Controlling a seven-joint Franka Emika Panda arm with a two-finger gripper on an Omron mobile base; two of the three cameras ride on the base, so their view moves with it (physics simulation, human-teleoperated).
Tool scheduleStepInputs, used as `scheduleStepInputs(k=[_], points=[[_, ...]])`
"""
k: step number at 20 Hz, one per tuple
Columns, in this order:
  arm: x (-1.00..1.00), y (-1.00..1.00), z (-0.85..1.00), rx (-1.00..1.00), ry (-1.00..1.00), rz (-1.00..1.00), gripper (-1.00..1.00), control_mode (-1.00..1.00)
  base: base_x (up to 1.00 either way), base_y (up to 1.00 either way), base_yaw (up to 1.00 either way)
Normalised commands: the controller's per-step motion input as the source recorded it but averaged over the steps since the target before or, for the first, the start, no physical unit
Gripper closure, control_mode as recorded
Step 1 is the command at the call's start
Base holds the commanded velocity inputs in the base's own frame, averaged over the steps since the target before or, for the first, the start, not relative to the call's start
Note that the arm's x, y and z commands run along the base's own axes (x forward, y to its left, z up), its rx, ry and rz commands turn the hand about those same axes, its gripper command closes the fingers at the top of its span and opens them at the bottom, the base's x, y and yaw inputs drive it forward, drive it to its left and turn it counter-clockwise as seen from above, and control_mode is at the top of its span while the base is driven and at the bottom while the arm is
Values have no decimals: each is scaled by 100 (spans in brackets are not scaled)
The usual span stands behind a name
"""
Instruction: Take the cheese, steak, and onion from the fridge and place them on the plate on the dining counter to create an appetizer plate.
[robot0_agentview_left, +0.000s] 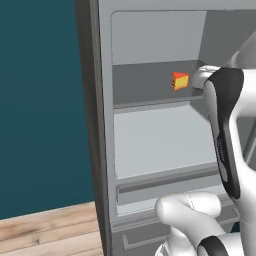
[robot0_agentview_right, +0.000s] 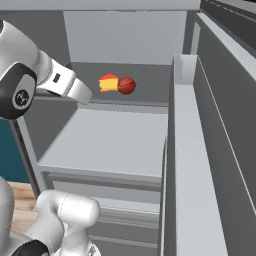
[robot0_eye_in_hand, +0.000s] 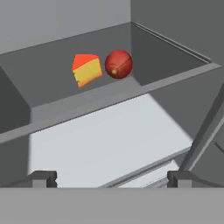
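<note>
The fridge (robot0_agentview_left: 150, 145) stands open in front of me. On its upper shelf the yellow-orange cheese (robot0_eye_in_hand: 86, 70) wedge with a red rind sits close to the round dark-red onion (robot0_eye_in_hand: 118, 64) on its right. Both also show in the right base view, cheese (robot0_agentview_right: 108, 83) left of onion (robot0_agentview_right: 127, 85), while the left base view shows the cheese (robot0_agentview_left: 180, 80) beside my wrist. My gripper (robot0_eye_in_hand: 112, 178) is open and holds nothing, short of the shelf's front edge and about level with the two foods. The steak, the plate and the dining counter are out of view.
A wide pale shelf (robot0_agentview_right: 110, 140) lies below the upper one, with drawers (robot0_agentview_left: 165, 187) under it. The fridge door with its shelf bins (robot0_agentview_right: 187, 150) stands open on the right. A teal wall (robot0_agentview_left: 40, 100) and wood floor (robot0_agentview_left: 50, 230) are to the left.
</note>
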Motion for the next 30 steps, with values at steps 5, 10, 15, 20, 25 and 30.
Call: scheduleStepInputs(k=[5, 10, 15, 20, 25, 30], points=[[32, 0, -27, 0, -3, 0, -100, -100, 0, 0, 0], [50, 0, -7, 0, 0, -2, -100, -100, 0, 0, 0], [73, 0, -1, 0, 0, -6, -100, -100, 0, 0, 0], [67, 0, -13, 0, 0, -10, -100, -100, 0, 0, 0], [55, 0, -23, 0, 0, -11, -100, -100, 0, 0, 0], [55, 0, -16, 0, 0, -4, -100, -100, 0, 0, 0]])
